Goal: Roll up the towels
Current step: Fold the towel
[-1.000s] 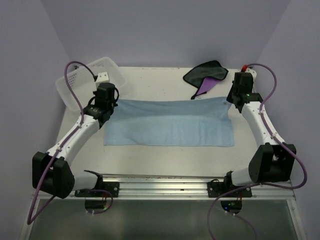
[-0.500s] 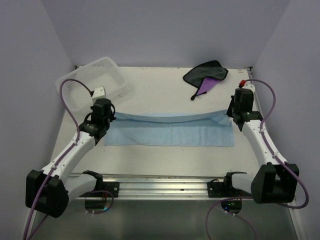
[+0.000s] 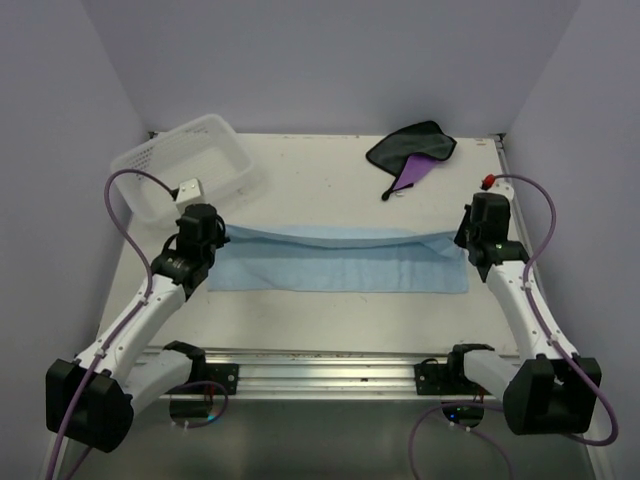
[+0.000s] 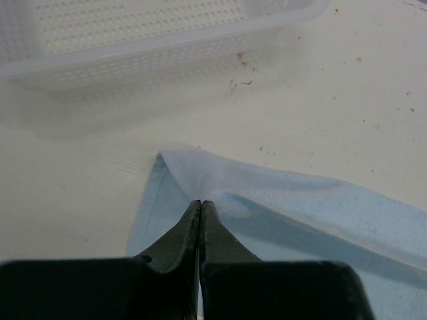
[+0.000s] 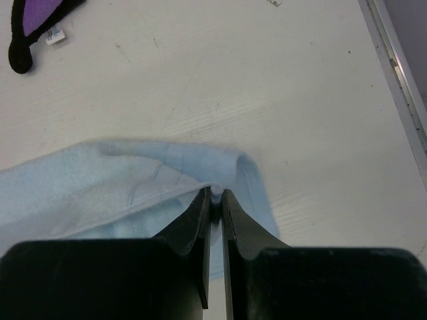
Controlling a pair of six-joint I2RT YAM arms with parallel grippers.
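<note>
We find the light blue towel (image 3: 340, 262) stretched across the middle of the table (image 3: 320, 320), its far edge drawn over toward the near side. The left gripper (image 4: 201, 203) is pressed fully together on the towel's far left corner, while the right gripper (image 5: 215, 195) keeps a narrow gap with blue cloth pinched between its tips at the far right corner. The purple and dark grey towel (image 3: 415, 150) lies crumpled at the far right, well apart from both grippers; the white lattice basket (image 3: 160, 140) sits far left.
</note>
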